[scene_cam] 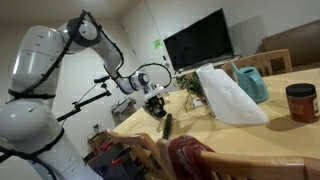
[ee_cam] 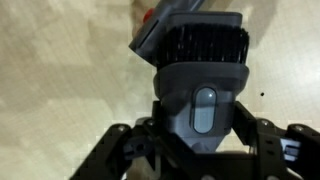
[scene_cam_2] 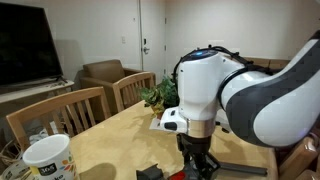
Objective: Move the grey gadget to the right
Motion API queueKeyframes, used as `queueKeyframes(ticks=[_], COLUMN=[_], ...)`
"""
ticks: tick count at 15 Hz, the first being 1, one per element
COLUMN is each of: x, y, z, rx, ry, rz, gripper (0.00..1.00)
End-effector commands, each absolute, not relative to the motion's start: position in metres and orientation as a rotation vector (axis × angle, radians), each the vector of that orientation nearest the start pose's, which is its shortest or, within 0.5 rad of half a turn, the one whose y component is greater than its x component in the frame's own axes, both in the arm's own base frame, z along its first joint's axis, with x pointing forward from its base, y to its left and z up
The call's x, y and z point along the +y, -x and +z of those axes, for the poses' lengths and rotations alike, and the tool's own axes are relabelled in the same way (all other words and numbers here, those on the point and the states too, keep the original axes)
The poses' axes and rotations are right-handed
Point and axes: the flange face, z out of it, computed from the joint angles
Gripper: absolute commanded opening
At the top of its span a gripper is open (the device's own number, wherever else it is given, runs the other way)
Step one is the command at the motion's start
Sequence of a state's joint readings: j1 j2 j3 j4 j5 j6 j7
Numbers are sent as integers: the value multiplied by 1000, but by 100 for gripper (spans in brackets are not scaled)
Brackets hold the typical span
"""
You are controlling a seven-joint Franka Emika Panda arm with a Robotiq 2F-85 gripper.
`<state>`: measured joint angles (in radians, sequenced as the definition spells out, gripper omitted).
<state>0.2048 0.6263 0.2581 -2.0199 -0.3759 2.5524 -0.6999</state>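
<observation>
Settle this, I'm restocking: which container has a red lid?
None: the dark jar has a black lid; the teal jug beside the white paper roll and the white mug have no red lid.

Dark grey gadget (ee_cam: 203, 85) w/ black ribbed band, black jaws, tan table (ee_cam: 60, 70), white paper roll (scene_cam: 228, 95).

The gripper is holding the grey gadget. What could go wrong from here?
The black gripper pinches the dark grey bar-like gadget near one end, so it may swing or slip. It seems near the edge of the wooden table; a drop could reach the floor. The tall white paper roll stands close; a sweep might hit it.
</observation>
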Motion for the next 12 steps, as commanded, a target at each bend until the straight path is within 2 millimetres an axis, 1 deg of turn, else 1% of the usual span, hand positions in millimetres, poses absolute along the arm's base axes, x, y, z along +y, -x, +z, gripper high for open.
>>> queueKeyframes(ticks=[1, 8, 12], x=[269, 268, 268], y=[-530, -530, -530], z=[141, 134, 135], rx=[-2144, -2146, -2146], ry=[2357, 2347, 2349], rz=[109, 120, 121], gripper=[43, 43, 43])
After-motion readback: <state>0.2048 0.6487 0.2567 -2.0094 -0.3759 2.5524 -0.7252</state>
